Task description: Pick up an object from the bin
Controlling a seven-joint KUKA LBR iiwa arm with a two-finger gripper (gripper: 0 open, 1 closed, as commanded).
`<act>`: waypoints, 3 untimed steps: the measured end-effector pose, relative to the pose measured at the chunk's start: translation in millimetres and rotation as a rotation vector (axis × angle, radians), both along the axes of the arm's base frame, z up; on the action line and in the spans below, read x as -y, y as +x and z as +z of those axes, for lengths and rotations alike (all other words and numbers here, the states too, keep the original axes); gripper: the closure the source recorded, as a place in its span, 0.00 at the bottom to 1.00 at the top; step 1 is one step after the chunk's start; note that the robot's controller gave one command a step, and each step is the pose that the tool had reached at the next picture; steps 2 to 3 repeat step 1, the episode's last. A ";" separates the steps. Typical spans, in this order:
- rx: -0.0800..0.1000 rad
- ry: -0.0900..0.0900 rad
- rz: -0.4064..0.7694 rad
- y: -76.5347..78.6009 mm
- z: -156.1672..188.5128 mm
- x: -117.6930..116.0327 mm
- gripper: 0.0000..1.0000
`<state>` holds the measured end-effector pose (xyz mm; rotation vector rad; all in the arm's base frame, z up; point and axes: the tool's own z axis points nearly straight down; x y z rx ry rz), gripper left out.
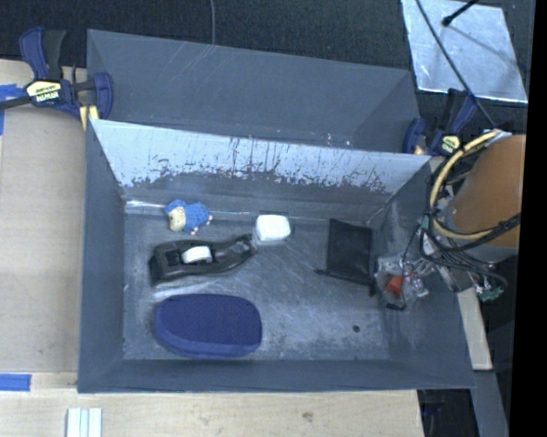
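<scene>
We see the end effector [397, 287] low by the right wall of the bin [258, 161]; we cannot tell how far open it is or whether it holds anything. Just left of it lies a black square piece [349, 250]. Further left are a white block [273, 228], a black tape dispenser [200, 257], a blue-and-yellow toy [188, 216] and a blue oval pad [208, 325].

A pale wooden tabletop [32, 244] runs along the left of the bin [255, 59] and carries on below its near rim, evenly lit. Beyond the bin's far rim lies dark ground [313, 17], finely speckled; whether it is floor or carpet cannot be told. A thin cord [213, 15] crosses it down to the rim. At the upper right a light grey sheet [469, 49] lies askew on it, with a thin dark rod [464, 10] across its top. A white ribbed strip [83, 423] sits at the tabletop's near edge.
</scene>
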<state>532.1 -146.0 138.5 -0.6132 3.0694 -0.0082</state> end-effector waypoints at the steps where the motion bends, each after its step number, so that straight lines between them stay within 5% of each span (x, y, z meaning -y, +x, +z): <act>1: 0.000 0.000 0.000 -2.3 80.5 -2.5 1.00; 3: 0.000 0.000 0.000 -2.3 80.5 -2.5 1.00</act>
